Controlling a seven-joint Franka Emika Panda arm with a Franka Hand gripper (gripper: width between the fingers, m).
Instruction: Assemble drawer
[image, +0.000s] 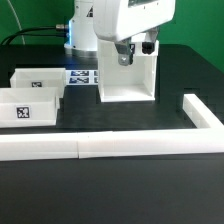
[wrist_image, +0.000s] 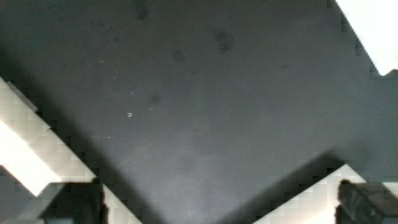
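The drawer's white casing (image: 126, 78) stands upright near the middle of the black table. Two white open-top trays with black-and-white tags lie at the exterior view's left, one farther back (image: 38, 79) and one nearer the front (image: 27, 109). My gripper (image: 134, 52) hangs over the casing's top at its upper edge, with the jaws spread wide. In the wrist view the gripper (wrist_image: 217, 206) shows only its two dark fingertips (wrist_image: 71, 202) at the frame's corners. Nothing shows between them but a dark surface flanked by white plastic (wrist_image: 25, 132). I cannot tell which part that plastic is.
A long low white L-shaped bar (image: 100, 146) runs along the front of the table and turns back at the exterior view's right (image: 205, 116). The marker board (image: 86, 75) lies flat to the right of the back tray, left of the casing. The arm's base (image: 84, 30) stands at the back.
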